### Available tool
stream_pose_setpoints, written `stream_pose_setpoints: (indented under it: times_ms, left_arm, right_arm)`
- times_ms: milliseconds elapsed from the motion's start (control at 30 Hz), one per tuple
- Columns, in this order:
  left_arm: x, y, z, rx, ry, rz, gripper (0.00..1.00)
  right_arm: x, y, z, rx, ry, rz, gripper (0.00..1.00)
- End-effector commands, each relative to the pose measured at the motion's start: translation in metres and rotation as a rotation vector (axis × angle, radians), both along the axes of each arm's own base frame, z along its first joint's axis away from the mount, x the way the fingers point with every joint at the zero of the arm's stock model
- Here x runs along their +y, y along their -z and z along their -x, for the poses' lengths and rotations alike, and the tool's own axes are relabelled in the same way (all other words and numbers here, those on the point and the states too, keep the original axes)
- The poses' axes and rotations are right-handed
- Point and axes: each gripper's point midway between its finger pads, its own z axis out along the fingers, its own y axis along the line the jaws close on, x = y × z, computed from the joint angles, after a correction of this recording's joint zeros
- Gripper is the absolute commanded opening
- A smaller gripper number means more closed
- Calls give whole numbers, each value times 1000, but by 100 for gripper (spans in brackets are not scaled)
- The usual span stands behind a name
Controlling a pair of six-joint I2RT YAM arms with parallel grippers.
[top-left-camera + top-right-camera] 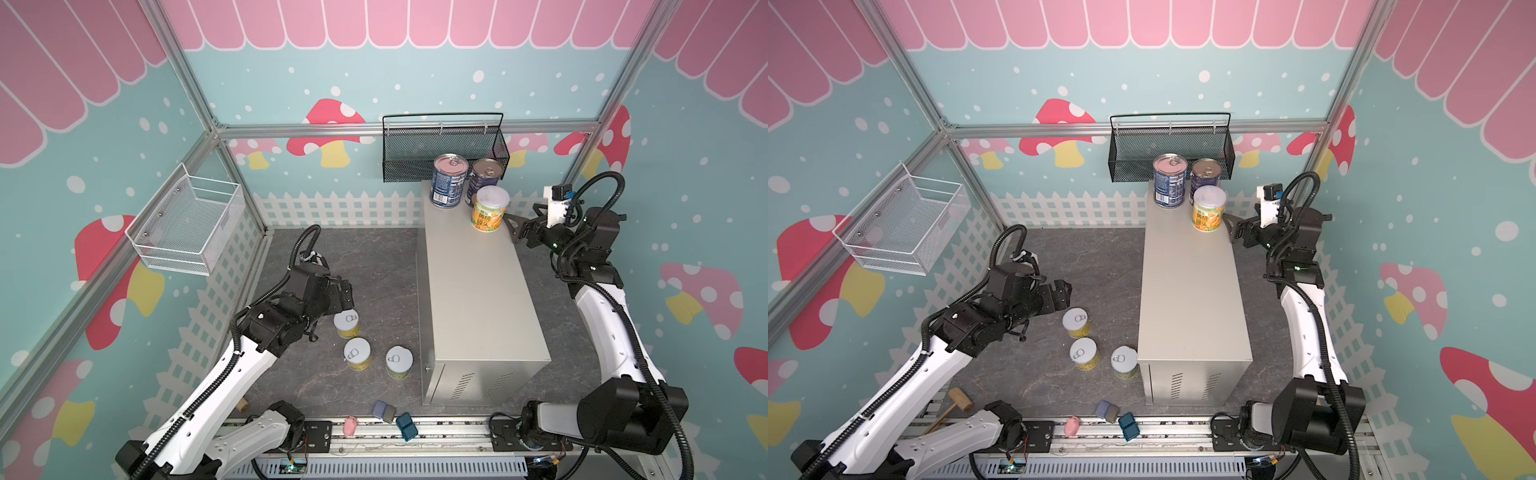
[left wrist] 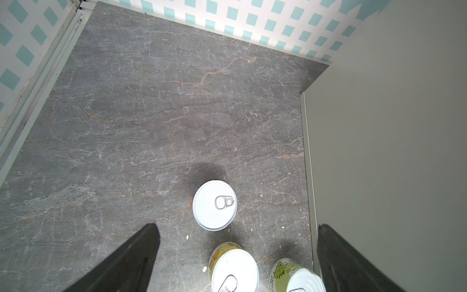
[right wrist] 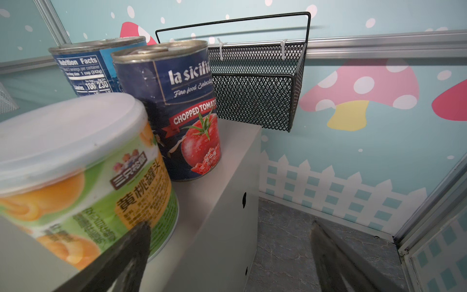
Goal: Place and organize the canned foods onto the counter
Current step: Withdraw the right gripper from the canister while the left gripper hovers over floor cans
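Right pincer (image 3: 230, 225) gapes just beside yellow can (image 3: 75, 177) on counter (image 3: 227, 156).

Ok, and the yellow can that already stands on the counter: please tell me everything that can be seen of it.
The yellow can is a short cylinder with a pale, plastic-looking lid. Its label is yellow and green, with orange peach halves and Chinese characters. It stands upright on the counter, at the far end near the right edge, just in front of the dark blue tomato can; whether they touch is unclear. The open right gripper is beside it, not around it.
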Motion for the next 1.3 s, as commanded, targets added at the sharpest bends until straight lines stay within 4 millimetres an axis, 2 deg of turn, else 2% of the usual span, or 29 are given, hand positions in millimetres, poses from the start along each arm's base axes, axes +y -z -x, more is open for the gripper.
stream_pose_setpoints:
  times_ms: [0, 167, 400, 733, 1100, 1267]
  left_arm:
    - [-1, -14, -1, -27, -12, 38, 98]
    - [-1, -15, -2, -31, -12, 40, 99]
    - [1, -14, -1, -33, -16, 37, 98]
    - [2, -11, 1, -34, -21, 38, 98]
    - [4, -11, 3, -39, -23, 36, 99]
    - [4, -11, 3, -39, -24, 37, 98]
  right_arm:
    - [1, -2, 1, -18, -14, -2, 100]
    - [2, -3, 2, -18, -19, -4, 99]
    - [-11, 1, -4, 1, 60, 8, 99]
    - [4, 1, -1, 2, -2, 4, 100]
    - [0, -2, 0, -4, 26, 13, 99]
    - [10, -4, 4, -7, -27, -8, 100]
